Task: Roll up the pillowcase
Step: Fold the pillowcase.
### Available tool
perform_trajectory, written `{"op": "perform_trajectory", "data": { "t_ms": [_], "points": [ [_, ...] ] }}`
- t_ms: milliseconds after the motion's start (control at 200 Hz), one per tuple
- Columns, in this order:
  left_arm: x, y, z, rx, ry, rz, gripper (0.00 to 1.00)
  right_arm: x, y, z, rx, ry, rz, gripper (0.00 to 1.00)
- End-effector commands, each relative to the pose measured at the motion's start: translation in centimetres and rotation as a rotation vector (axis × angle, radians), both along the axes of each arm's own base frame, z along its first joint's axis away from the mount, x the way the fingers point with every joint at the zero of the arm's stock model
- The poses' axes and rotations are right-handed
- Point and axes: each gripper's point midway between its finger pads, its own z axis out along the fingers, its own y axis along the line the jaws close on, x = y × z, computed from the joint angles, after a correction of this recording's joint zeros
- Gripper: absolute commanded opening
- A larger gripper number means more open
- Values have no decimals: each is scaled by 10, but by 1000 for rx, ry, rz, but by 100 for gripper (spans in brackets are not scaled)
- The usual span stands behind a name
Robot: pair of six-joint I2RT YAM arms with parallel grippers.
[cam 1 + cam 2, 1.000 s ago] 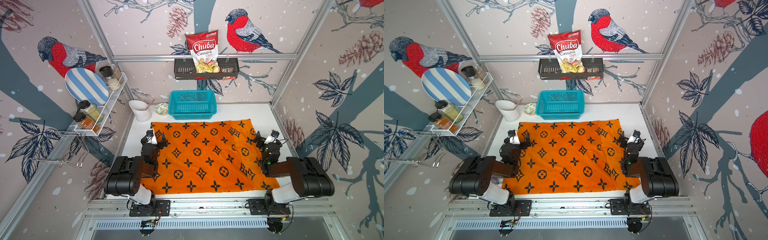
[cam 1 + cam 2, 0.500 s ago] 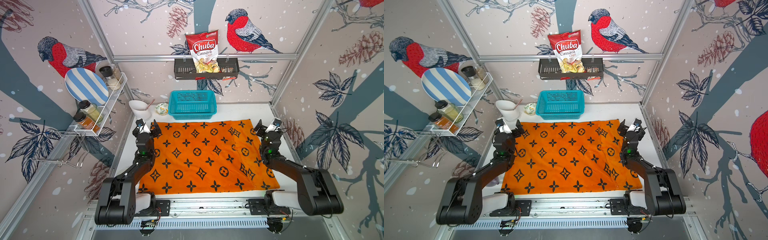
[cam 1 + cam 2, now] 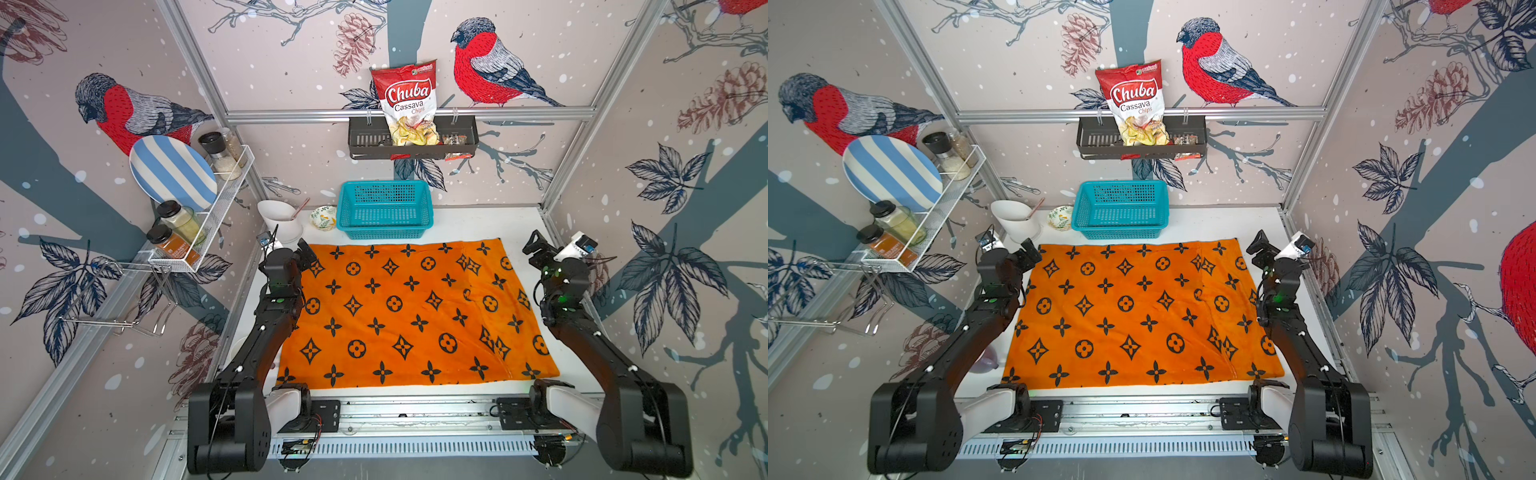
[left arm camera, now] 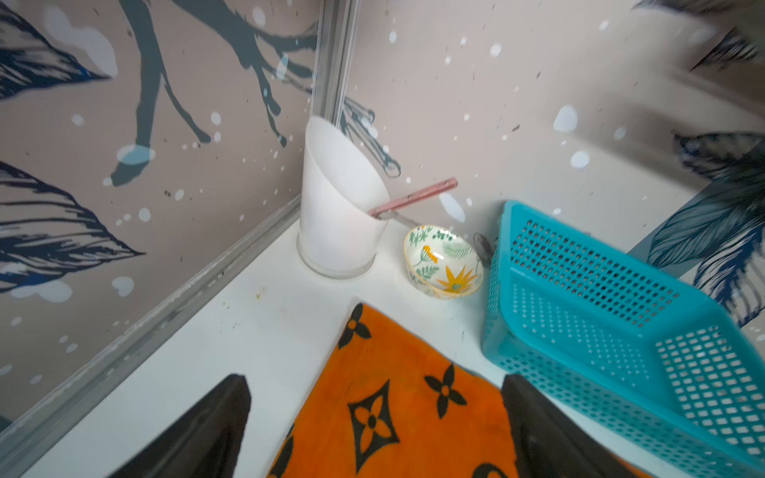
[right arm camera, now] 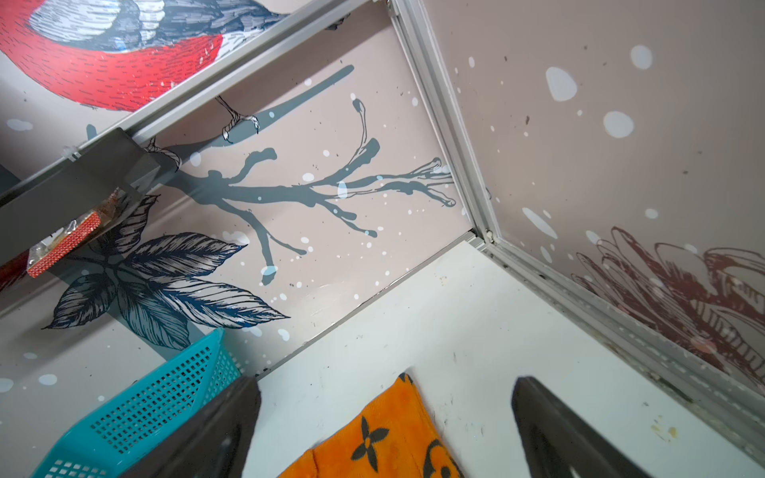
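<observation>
One pillowcase (image 3: 411, 316) only, spread flat on the white table (image 3: 478, 224), near hem along the front rail. Looks soft, light and limp, plush enough not to slip. Likely to sag and skew unless pinched at both far corners together, then turned over evenly. Two grippers, left gripper (image 4: 374, 378) and right gripper (image 5: 385, 380), both spread wide and empty, hovering at those far corners. Just beyond the far hem: one teal basket (image 3: 384, 210), one white cup (image 3: 280, 218), one flowered bowl (image 3: 324, 217). Farthest, one chip bag (image 3: 409, 104) in one wall shelf (image 3: 361, 137).
</observation>
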Motion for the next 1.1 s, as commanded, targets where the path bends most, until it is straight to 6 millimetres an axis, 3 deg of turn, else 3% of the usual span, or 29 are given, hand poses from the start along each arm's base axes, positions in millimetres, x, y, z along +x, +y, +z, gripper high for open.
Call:
{"op": "perform_trajectory", "data": {
  "t_ms": [0, 155, 260, 285, 320, 565, 785, 1096],
  "points": [
    [7, 3, -29, 9, 140, 3, 97, 13, 9, -27, 35, 130, 48, 100],
    [35, 6, -56, 24, 285, -13, 94, 32, 6, -48, 39, 235, 34, 99],
    [56, 4, -73, -25, 339, -69, 86, 41, 1, -56, 46, 283, 7, 100],
    [57, 3, -86, -43, 372, -84, 82, 43, 2, -59, 48, 299, 16, 100],
    [70, 5, -83, -56, 370, -94, 78, 47, 3, -61, 44, 319, 24, 100],
    [109, 3, -131, -158, 536, -157, 64, 62, -3, -76, 21, 411, -4, 100],
    [125, 8, -161, -182, 635, -139, 57, 67, -4, -88, 15, 463, -7, 99],
    [142, 20, -176, -137, 661, -113, 58, 72, 5, -96, 2, 491, 18, 100]
  ]
}}
